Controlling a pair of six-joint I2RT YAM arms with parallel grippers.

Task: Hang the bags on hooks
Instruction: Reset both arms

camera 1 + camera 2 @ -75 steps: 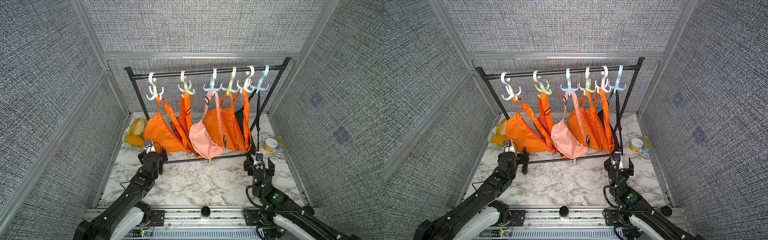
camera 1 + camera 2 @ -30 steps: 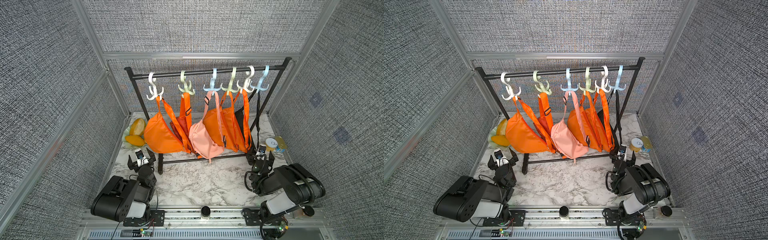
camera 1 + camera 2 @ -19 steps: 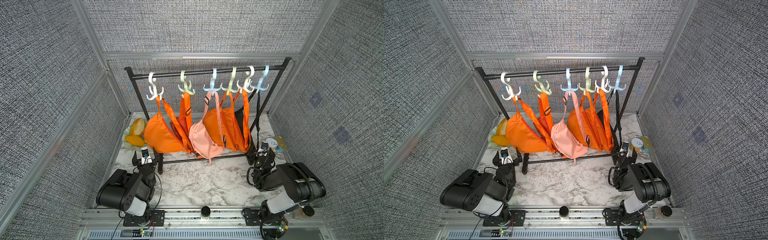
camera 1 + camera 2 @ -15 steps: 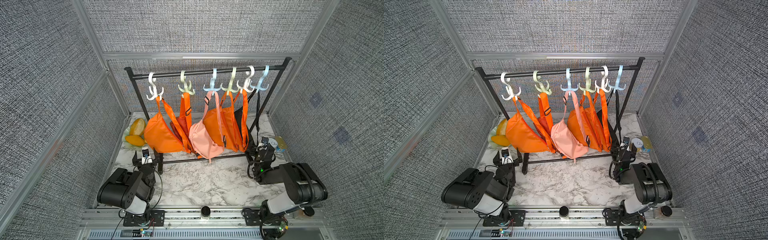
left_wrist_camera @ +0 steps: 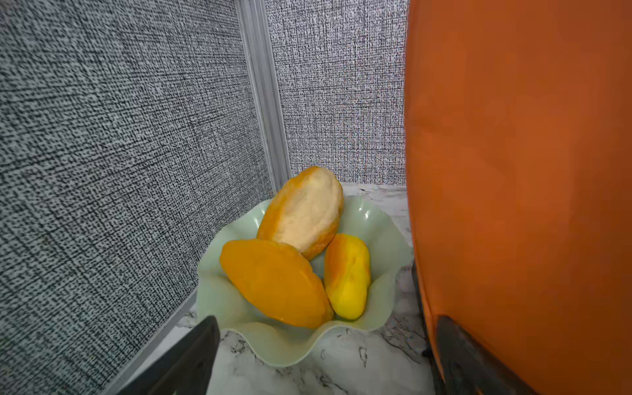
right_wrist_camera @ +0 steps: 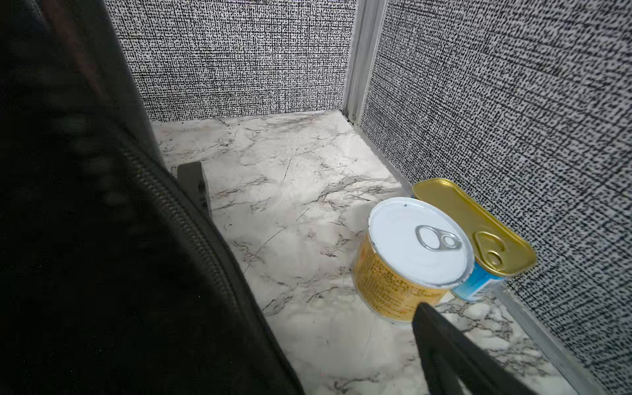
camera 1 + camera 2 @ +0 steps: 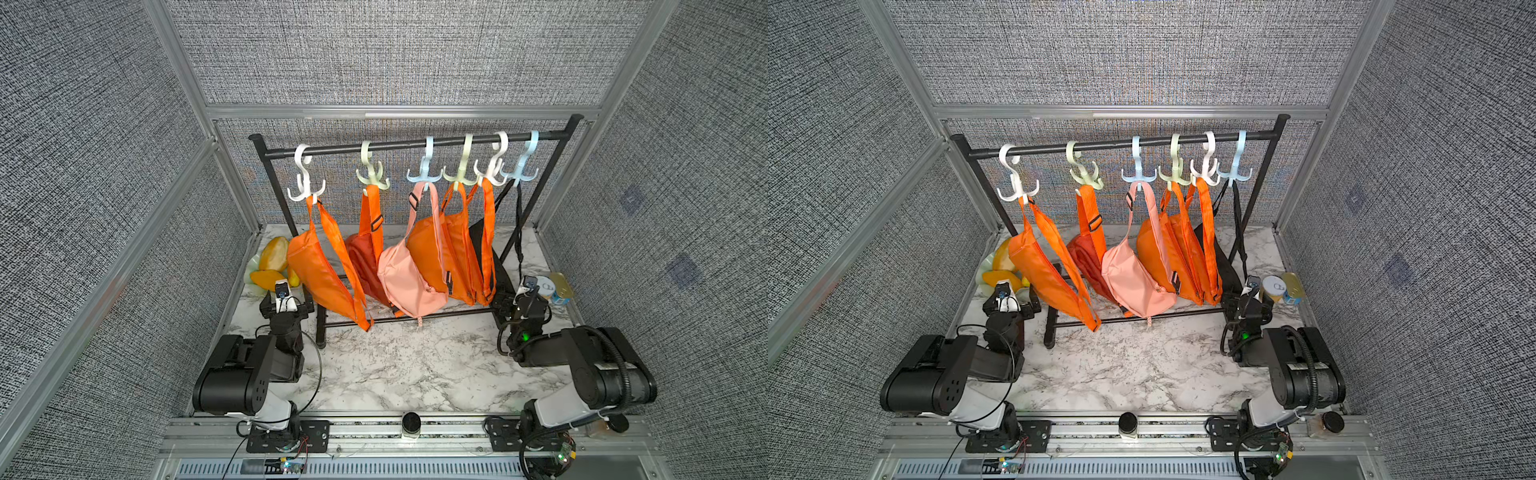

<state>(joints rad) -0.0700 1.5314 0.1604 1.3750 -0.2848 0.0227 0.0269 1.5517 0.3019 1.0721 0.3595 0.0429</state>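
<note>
Black bag (image 7: 477,245) on blue hook (image 7: 521,168); left gripper (image 7: 286,306), right gripper (image 7: 524,303) spread wide.

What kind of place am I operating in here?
Probably a lab test cell: grey fabric wall panels in an aluminium frame, a marble-look tabletop, and a small black hanging rack.

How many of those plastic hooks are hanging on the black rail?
6 along the rail: white hook at the left end, then pale green hook, blue hook, green hook, second white hook, light blue hook at the right end. None looks hidden.
</note>
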